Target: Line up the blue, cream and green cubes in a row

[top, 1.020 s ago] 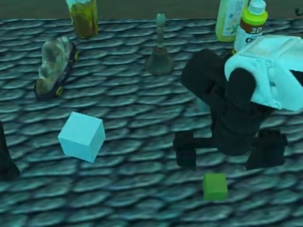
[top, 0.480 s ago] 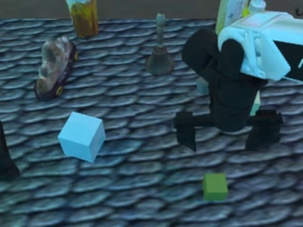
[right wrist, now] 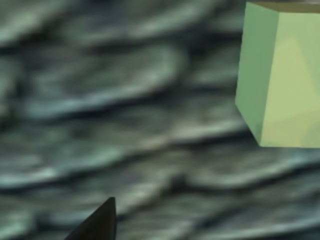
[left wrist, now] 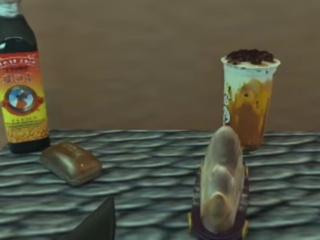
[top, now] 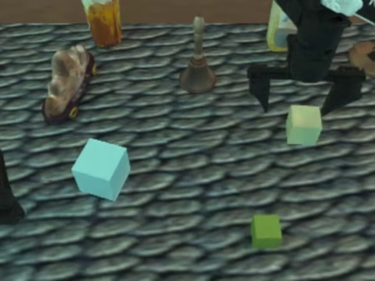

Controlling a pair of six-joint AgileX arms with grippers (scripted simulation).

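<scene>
The pale blue cube (top: 101,168) sits left of centre on the grey scaled mat. Near the front right lies the small green cube (top: 266,230). The cream cube (top: 303,124) rests at the right, and it also fills the edge of the right wrist view (right wrist: 282,75). My right gripper (top: 302,93) hovers just behind the cream cube, open wide, its two dark fingers (top: 261,88) spread to either side and holding nothing. My left arm (top: 6,199) is parked at the left edge; one finger (left wrist: 100,225) shows in its wrist view, with nothing against it.
Along the back stand a drink cup (top: 104,20), a bronze bell (top: 197,64) and a pale yellow bottle (top: 280,26). A tan object on a dark base (top: 67,82) lies back left. The left wrist view also shows a sauce bottle (left wrist: 20,85) and a brown block (left wrist: 70,162).
My right arm has moved toward the back of the table and uncovered the cream cube. Its gripper has stayed open. The blue and green cubes have not moved.
</scene>
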